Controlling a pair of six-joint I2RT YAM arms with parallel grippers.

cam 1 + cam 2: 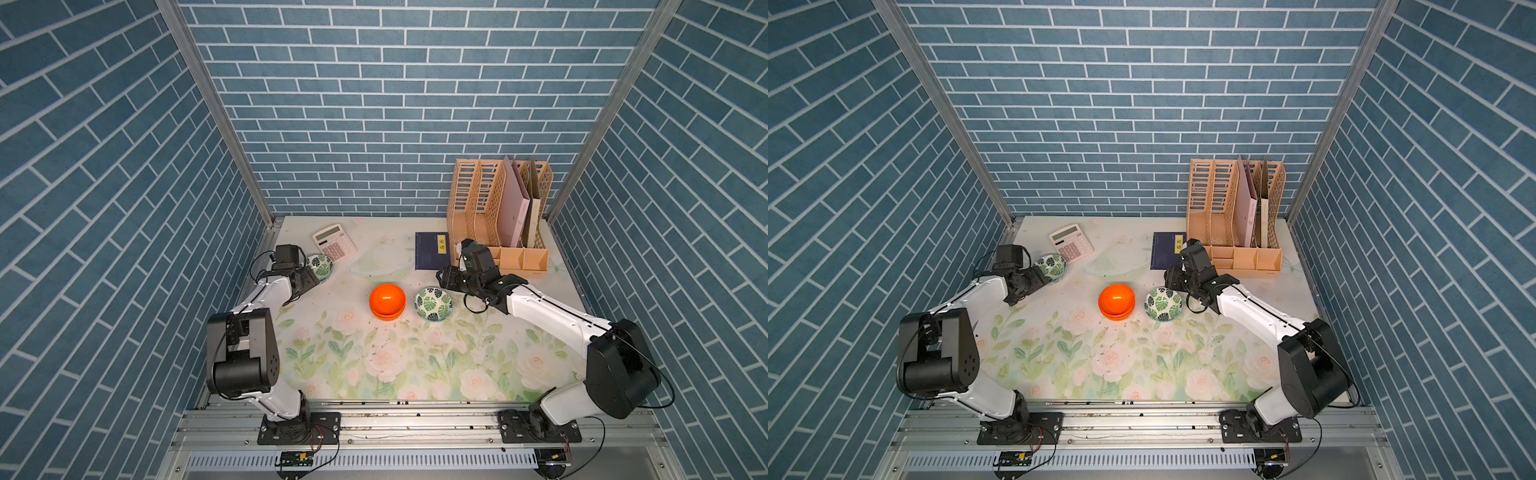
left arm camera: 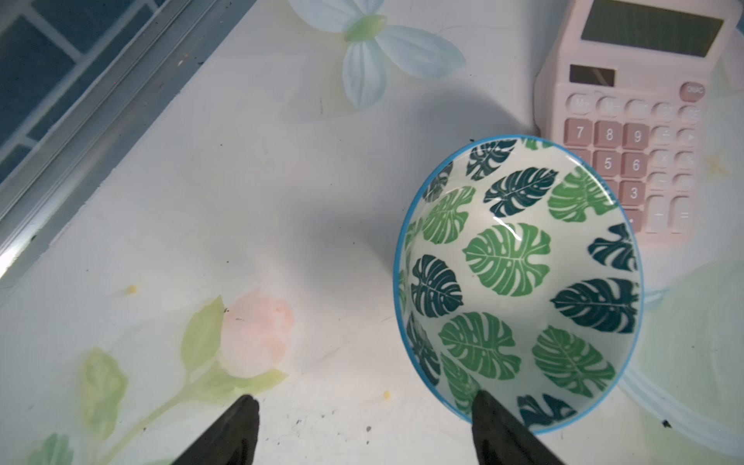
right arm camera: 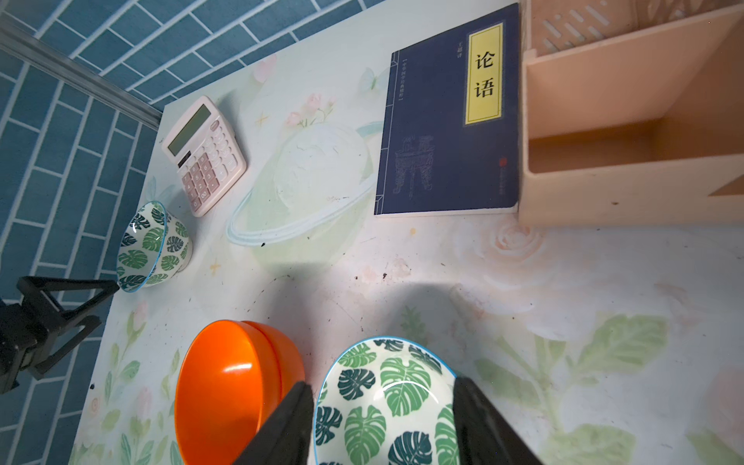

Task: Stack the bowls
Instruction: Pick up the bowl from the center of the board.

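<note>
Two orange bowls point(image 1: 387, 301) sit nested at the table's middle, also in the right wrist view as orange bowls point(image 3: 225, 386). Just right of them stands a leaf-print bowl point(image 1: 433, 304). My right gripper point(image 1: 441, 279) hovers at its far right rim, open. In the right wrist view its fingers flank that bowl point(image 3: 386, 398), and I cannot tell if they touch it. A second leaf-print bowl point(image 1: 321, 267) rests at the far left. My left gripper point(image 2: 364, 402) is open astride its near rim, one fingertip point(image 2: 483, 402) over the inside of the bowl point(image 2: 519, 282), the other outside.
A pink calculator point(image 1: 335, 242) lies just behind the left bowl. A navy book point(image 1: 432, 250) and a peach file organizer point(image 1: 498, 216) stand at the back right, close to my right wrist. The metal wall rail point(image 2: 100, 120) runs along the left edge.
</note>
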